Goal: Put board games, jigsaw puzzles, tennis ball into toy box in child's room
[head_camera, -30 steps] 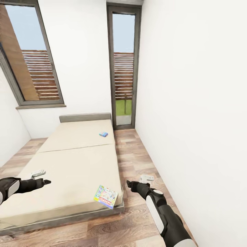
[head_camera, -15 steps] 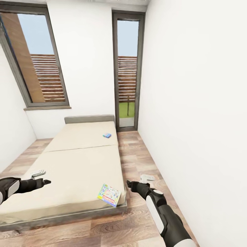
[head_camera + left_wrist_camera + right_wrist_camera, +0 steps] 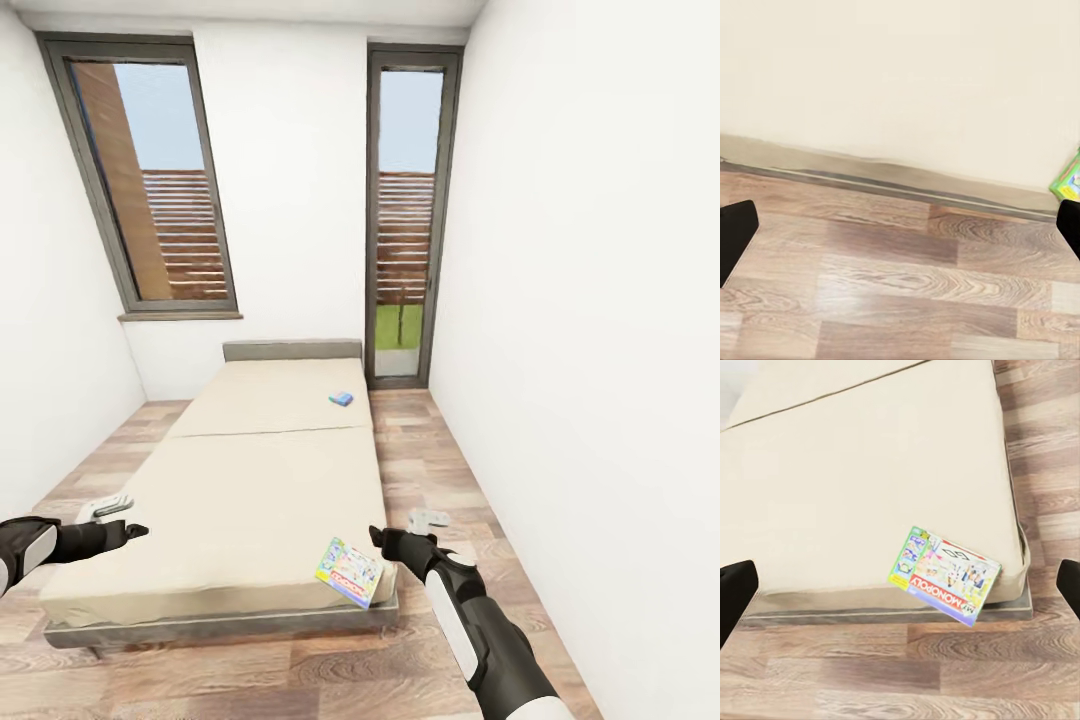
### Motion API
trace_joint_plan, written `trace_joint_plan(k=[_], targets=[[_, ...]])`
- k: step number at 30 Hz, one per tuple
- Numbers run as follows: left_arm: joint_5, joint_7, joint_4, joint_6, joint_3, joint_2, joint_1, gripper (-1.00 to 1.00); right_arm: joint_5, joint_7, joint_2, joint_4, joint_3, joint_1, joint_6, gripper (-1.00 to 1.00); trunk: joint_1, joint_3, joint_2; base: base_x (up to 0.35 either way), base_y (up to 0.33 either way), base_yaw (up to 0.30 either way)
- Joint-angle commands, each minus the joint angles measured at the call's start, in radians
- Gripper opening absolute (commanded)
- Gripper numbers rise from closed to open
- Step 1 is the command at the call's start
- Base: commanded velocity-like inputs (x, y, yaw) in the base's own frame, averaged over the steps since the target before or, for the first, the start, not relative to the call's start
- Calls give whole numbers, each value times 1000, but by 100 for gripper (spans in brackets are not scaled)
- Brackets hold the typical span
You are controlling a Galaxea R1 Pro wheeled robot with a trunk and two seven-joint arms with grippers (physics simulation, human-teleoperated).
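The bed (image 3: 250, 480), with a beige mattress and a grey frame, fills the middle of the child's room. A small blue board game (image 3: 341, 399) lies near the headboard. A colourful "Monopoly" board game (image 3: 351, 572) (image 3: 945, 575) overhangs the bed's near right corner; its green edge (image 3: 1069, 176) shows in the left wrist view. My right gripper (image 3: 383, 540) is open, just right of that box and apart from it. My left gripper (image 3: 132, 530) is open over the bed's near left side, holding nothing. The table, toy box, jigsaw puzzles and tennis ball are out of view.
A white wall (image 3: 600, 350) runs close along my right, leaving a strip of wood-plank floor (image 3: 430, 470) between it and the bed. Two tall windows (image 3: 160, 180) stand in the far wall. More floor (image 3: 300, 680) lies in front of the bed's foot.
The camera has moved, so the bed sits further right and further off, and more of the windows and left wall shows. Both arms keep their pose.
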Motion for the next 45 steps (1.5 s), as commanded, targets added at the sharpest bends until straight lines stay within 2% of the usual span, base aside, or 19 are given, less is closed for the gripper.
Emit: trace_joint_plan(k=[1, 18, 31, 36, 39, 40, 42, 43, 44, 45], targets=[[-10, -4, 0, 4, 9, 0, -1, 100, -7, -4, 0, -1, 1, -1, 4, 100, 1, -2, -2, 0, 213, 93], [-10, -4, 0, 4, 9, -1, -1, 100, -7, -4, 0, -2, 0, -1, 1, 100, 1, -1, -2, 0, 45, 14], [-8, -4, 0, 4, 9, 0, -1, 100, -25, -4, 0, 1, -7, -1, 0, 100, 1, -1, -2, -36, 174, 0], [-6, -9, 0, 4, 9, -1, -1, 100, -86, -2, 0, 1, -14, -1, -17, 100, 1, -1, -2, -6, 31, 0], [-3, -14, -1, 4, 9, 0, -1, 100, -144, -2, 0, 0, -25, 1, -50, 100, 1, -1, -2, -2, 9, 0], [-2, -17, -2, 5, 9, 1, -1, 100, -184, 0, 0, 0, -38, 4, -58, 100, 1, -1, -2, -1, 4, 0], [-1, -25, -2, 8, 10, 3, -1, 100, -234, 2, 0, 0, -55, 8, -62, 100, 1, -1, -2, -1, 3, 0], [-1, -43, -3, 10, 10, 5, -1, 100, -292, 4, -2, 2, -76, 10, -62, 100, 1, -1, -2, 0, 2, 0], [-1, -58, -3, 12, 11, 7, -1, 100, -321, 5, -3, 4, -86, 11, -62, 100, 1, -1, -2, 0, 1, 0], [-1, -77, -3, 13, 11, 8, -1, 100, -377, 6, -6, 13, -106, 13, -62, 100, 1, -1, -2, 0, 0, 0]])
